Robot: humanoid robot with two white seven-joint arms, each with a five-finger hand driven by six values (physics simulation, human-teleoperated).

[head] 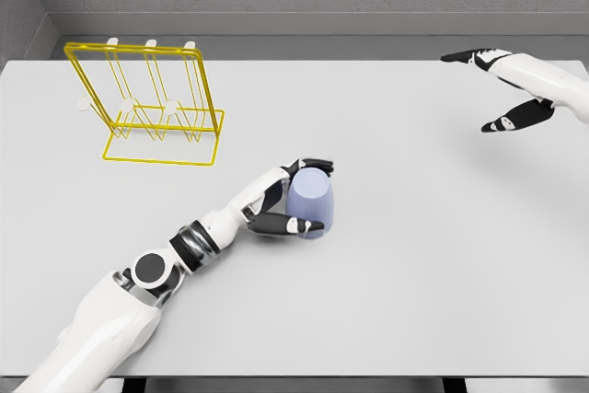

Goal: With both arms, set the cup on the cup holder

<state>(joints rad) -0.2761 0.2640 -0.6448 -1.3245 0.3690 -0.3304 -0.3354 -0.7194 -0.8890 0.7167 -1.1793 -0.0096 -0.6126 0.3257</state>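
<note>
One pale blue cup (309, 198) stands mouth-down near the middle of the grey table (414, 273), the left hand (285, 198) wrapped around it. The yellow wire cup holder (152, 103) stands well apart, far left. The right hand (515, 89) hovers far right, fingers spread, holding nothing.

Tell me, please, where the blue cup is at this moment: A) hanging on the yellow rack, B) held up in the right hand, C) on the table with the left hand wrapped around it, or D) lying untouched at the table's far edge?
C: the cup stands on the table with the left hand curled around it, well short of the yellow rack; the right hand hovers open at the far right.
</note>
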